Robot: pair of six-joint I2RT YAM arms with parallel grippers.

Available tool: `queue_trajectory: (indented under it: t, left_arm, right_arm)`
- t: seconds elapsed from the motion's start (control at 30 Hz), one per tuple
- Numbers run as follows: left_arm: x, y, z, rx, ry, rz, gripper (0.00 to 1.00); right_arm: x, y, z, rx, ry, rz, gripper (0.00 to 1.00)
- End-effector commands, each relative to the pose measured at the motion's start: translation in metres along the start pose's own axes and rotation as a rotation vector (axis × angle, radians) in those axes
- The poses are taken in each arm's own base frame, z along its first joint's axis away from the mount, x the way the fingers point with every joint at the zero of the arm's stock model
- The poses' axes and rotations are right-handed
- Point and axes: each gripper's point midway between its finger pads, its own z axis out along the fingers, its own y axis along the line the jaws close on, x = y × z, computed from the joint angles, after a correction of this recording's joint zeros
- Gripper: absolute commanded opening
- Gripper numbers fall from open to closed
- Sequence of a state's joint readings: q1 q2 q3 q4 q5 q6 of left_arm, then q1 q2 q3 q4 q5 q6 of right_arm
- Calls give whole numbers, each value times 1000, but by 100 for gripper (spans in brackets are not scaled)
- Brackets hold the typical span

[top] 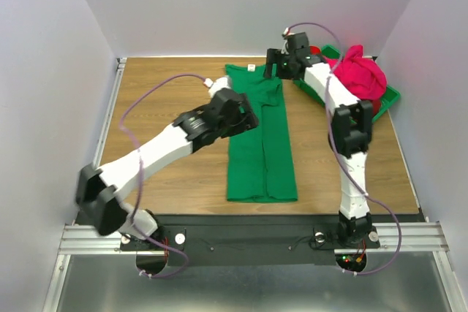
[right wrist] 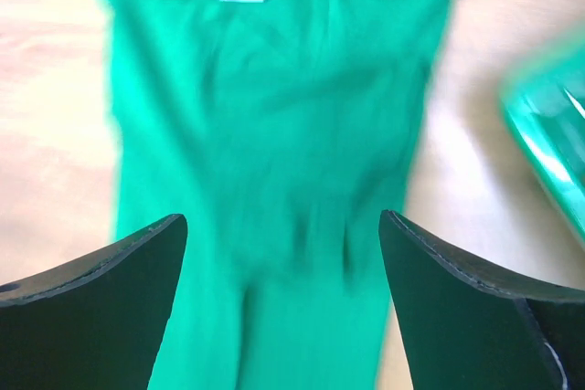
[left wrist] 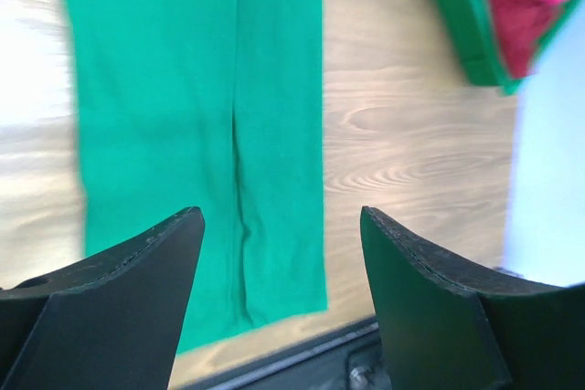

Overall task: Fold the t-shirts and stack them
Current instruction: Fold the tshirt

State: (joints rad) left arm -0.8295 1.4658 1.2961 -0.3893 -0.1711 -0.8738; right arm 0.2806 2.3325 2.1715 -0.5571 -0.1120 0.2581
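The green t-shirt (top: 261,147) lies flat on the table, folded lengthwise into a narrow strip, its white neck label (top: 251,68) at the far end. It also shows in the left wrist view (left wrist: 196,116) and the right wrist view (right wrist: 274,162). My left gripper (top: 245,115) is open and empty, held above the strip's left edge. My right gripper (top: 281,69) is open and empty, held above the collar end. The pink t-shirt (top: 358,72) lies bunched in the green bin (top: 390,97), over a darker red t-shirt (top: 376,110).
The green plastic bin stands at the far right of the wooden table (top: 161,122), also visible in the left wrist view (left wrist: 462,20). White walls enclose the table on three sides. The black front rail (top: 241,228) runs along the near edge.
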Motion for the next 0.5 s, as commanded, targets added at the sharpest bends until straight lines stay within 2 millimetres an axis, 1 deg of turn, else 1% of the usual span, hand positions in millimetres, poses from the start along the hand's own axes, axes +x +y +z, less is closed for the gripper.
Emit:
queue_trajectory:
  t: [0.0,0.03,0.07,0.1,0.13,0.17,0.23,0.27,0.3,0.33,0.37,0.4,0.43,0.47]
  left_arm:
    - [22,58,-25,-124,8,41,80]
    - [30,64,-28,-125,24,48,79]
    - [42,78,-32,-140,46,55,79]
    - [50,85,-34,-148,63,63,79]
    - [58,89,-36,-152,83,60,79]
    - [69,100,-38,-173,109,70,79]
    - [81,109,-39,-190,133,76,79]
    - [92,117,-38,-203,151,84,78]
    - [96,119,-38,-204,156,81,79]
    - [102,121,-38,-200,169,64,78]
    - [110,126,-36,-203,182,55,79]
    - [113,125,-37,-192,185,43,78]
    - [116,125,-37,-185,188,31,78]
    - [121,127,-35,-178,186,11,78]
  right_arm:
    - [-67,36,-137,-63,-226,-2,91]
    - [-51,33,-145,-55,-201,11,91]
    - [-6,23,-139,-29,-105,30,90]
    - [13,22,-151,-23,-80,48,88]
    - [19,27,-182,-39,-104,84,87]
    - [76,17,-178,-12,5,107,86]
    - [122,14,-194,8,71,175,82]
    - [137,16,-215,-8,64,190,81]
    - [162,17,-220,-8,106,200,79]
    - [209,6,-223,42,205,246,76]
    - [225,5,-230,54,234,262,75]
    - [248,4,-242,59,263,266,74]
    - [261,3,-248,73,289,299,73]
    - [270,2,-251,77,298,306,72]
